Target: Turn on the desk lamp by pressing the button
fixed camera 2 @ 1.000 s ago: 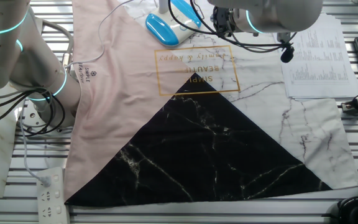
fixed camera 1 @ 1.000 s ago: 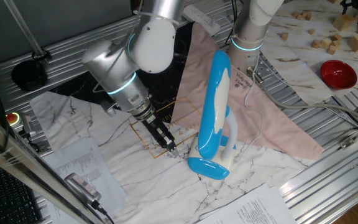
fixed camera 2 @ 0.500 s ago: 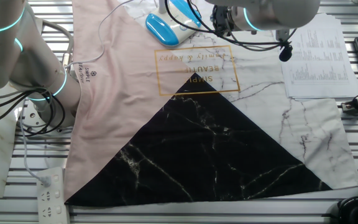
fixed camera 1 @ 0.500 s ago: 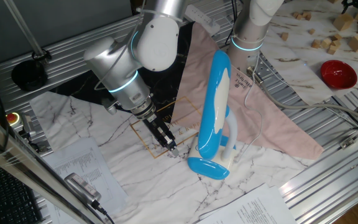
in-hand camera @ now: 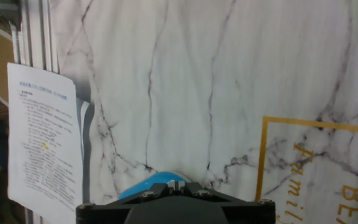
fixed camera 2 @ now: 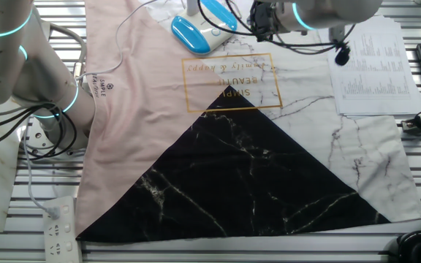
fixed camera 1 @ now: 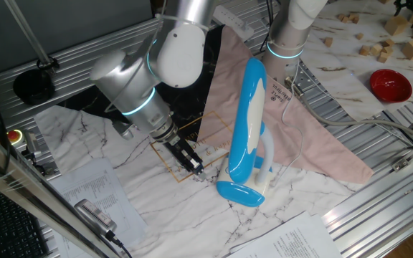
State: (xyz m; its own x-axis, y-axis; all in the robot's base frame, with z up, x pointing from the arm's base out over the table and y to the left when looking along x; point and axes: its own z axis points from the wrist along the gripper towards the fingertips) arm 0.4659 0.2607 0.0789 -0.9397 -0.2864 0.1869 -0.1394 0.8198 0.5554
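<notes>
Since a second ago, only the arm's elbow has swung slightly; its claw (fixed camera 1: 198, 169) hangs low beside the one glossy blue-and-white plastic desk lamp (fixed camera 1: 247, 136), standing on the marble-patterned counter (fixed camera 1: 120, 143). Claw state: cannot tell. One red bowl (fixed camera 1: 391, 84) sits well apart.

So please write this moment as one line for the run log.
task: press lamp button | end effector: low over marble cloth, beside desk lamp base | contact: none visible | lamp light: cannot tell

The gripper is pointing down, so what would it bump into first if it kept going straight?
Probably the white marble-patterned mat just below the gripper, beside the desk lamp base. Depth is hard to judge.
</notes>
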